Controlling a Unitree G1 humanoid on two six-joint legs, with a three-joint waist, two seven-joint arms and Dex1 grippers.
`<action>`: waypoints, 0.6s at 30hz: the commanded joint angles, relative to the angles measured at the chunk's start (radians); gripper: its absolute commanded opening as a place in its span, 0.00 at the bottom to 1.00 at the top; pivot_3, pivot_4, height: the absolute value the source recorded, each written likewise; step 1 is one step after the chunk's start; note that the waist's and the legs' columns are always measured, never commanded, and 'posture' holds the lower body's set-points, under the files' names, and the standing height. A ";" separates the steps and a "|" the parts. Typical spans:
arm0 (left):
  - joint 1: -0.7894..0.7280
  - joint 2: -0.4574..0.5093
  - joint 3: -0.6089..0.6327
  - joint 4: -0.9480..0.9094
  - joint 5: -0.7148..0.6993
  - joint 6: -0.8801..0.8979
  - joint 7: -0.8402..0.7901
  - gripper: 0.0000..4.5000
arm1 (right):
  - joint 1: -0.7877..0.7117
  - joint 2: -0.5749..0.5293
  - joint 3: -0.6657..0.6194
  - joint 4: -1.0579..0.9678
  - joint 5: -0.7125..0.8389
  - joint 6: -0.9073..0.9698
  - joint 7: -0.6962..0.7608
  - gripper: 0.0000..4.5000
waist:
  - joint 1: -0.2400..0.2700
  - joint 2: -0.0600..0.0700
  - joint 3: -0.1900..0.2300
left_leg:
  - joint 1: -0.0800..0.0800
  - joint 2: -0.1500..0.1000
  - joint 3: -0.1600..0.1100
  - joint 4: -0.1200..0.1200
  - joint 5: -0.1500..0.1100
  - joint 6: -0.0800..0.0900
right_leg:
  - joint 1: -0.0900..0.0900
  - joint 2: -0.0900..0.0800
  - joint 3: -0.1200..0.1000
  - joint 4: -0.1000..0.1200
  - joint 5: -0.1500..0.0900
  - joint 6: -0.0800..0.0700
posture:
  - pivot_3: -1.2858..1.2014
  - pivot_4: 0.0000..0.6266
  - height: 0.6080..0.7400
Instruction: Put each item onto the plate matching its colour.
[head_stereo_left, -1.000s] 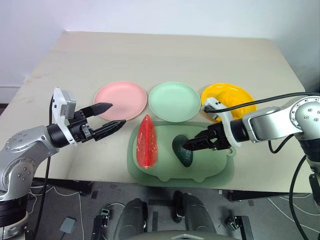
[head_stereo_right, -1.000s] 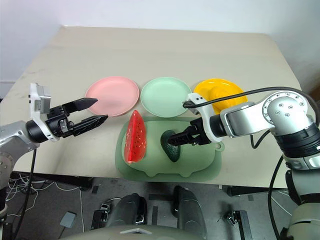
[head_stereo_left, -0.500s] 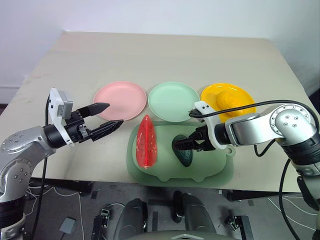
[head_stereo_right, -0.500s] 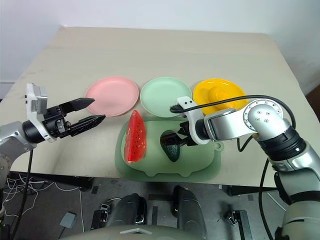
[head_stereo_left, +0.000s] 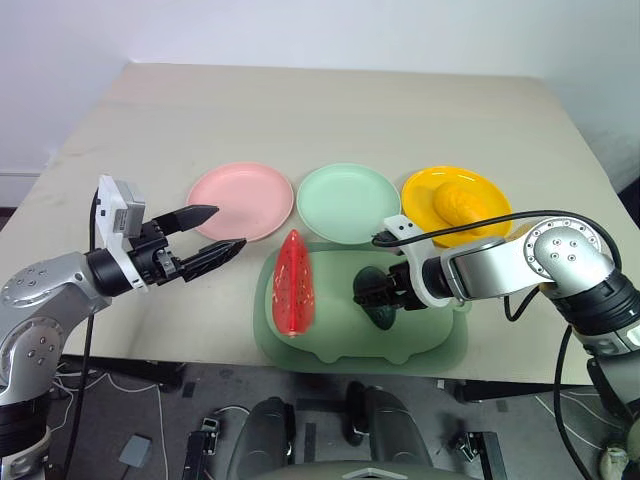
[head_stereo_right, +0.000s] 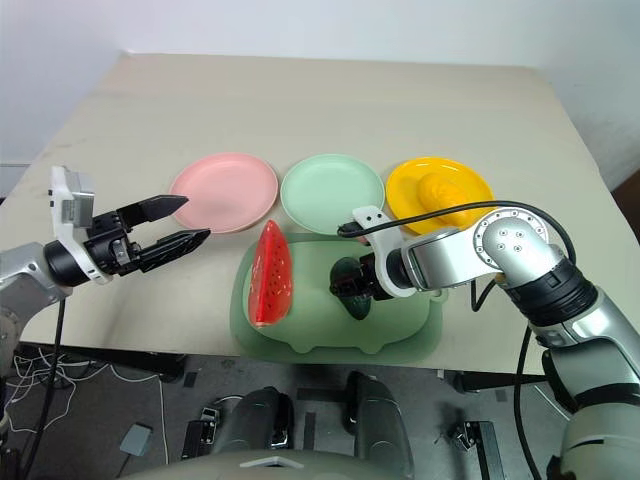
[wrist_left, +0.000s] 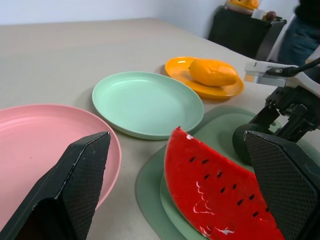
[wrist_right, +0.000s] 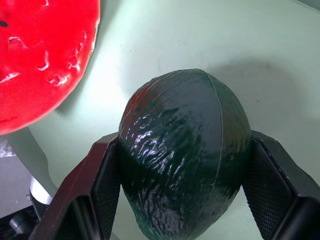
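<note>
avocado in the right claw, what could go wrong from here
The right claw pinches the avocado by its rounded, glossy sides, so it may squirt out when lifted. On the way to the green plate it could drag across the pig-shaped mat or bump the watermelon slice lying close beside it.

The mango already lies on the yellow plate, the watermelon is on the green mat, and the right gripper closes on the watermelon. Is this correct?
One detail is wrong. The right gripper closes on the avocado, not the watermelon; the right wrist view shows a finger pressed to each side of it. The mango does lie on the yellow plate, and the watermelon on the green mat.
</note>
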 joint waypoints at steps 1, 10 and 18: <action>-0.003 0.015 0.039 -0.031 -0.006 -0.015 0.003 1.00 | -0.101 -0.023 -0.050 -0.044 -0.068 0.061 0.100 0.67 | 0.000 0.000 0.000 | 0.000 0.000 0.000 0.000 0.000 0.000 | 0.000 0.000 0.000 0.000 0.000 0.000 | 0.52 0.24 1.00; -0.009 0.026 0.051 -0.018 0.003 -0.018 0.007 1.00 | -0.411 0.080 0.027 0.311 -0.834 -0.049 0.639 0.67 | -0.003 0.000 0.000 | -0.001 0.000 0.001 -0.001 0.000 0.000 | -0.002 0.001 0.001 0.000 0.000 0.000 | 0.52 0.24 1.00; -0.016 0.030 0.049 -0.026 0.021 -0.018 0.004 1.00 | -0.462 0.328 0.135 0.776 -1.355 -0.328 1.036 0.67 | -0.008 0.000 0.000 | -0.004 0.000 0.001 -0.001 0.000 0.001 | -0.004 0.000 0.000 0.001 0.000 0.000 | 0.52 0.24 1.00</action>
